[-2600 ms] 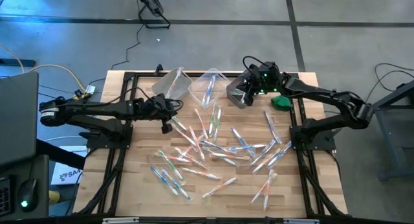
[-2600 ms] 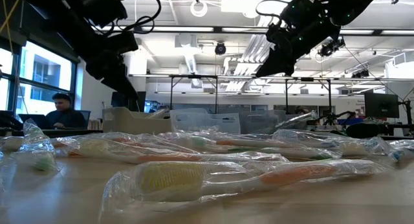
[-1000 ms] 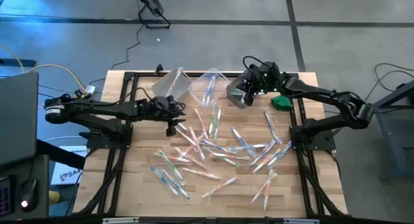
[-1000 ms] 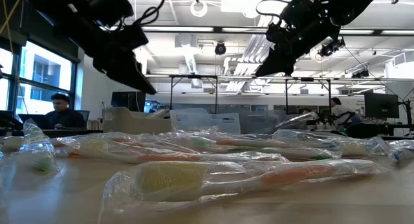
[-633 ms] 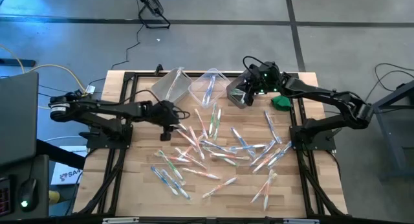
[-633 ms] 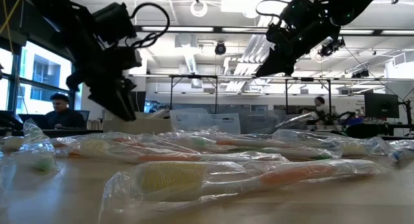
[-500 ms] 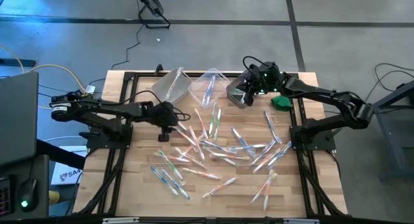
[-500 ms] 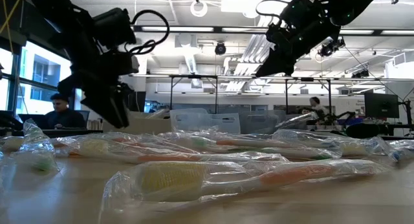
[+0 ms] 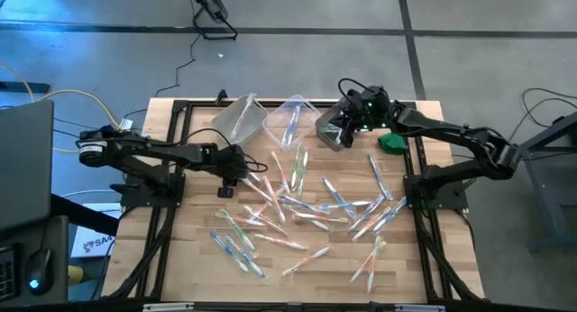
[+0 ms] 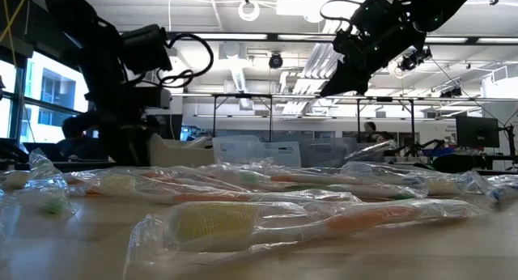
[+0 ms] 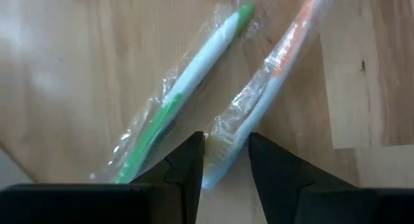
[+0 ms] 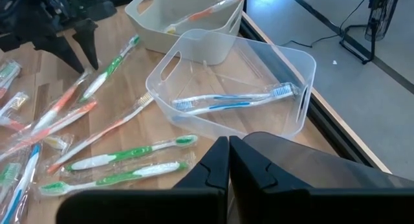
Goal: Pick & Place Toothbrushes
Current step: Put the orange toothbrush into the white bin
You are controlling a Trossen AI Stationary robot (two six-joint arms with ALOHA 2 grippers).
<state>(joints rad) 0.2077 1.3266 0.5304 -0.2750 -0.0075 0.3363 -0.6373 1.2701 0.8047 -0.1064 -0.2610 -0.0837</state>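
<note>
Tabletop (image 9: 194,258): some thirty wrapped toothbrushes (image 9: 297,204) loose across frame centre.
Bins (image 9: 236,119): three at upper centre; two blue brushes in one, one orange in another.
Left gripper (image 9: 225,188): centre-left, jaws half apart astride orange toothbrush (image 11: 272,88), not yet gripped.
Right gripper (image 9: 335,137): upper centre, jaws closed, empty.
Risk: green toothbrush (image 11: 194,75) alongside; slick wrapper may slip or snag.
</note>
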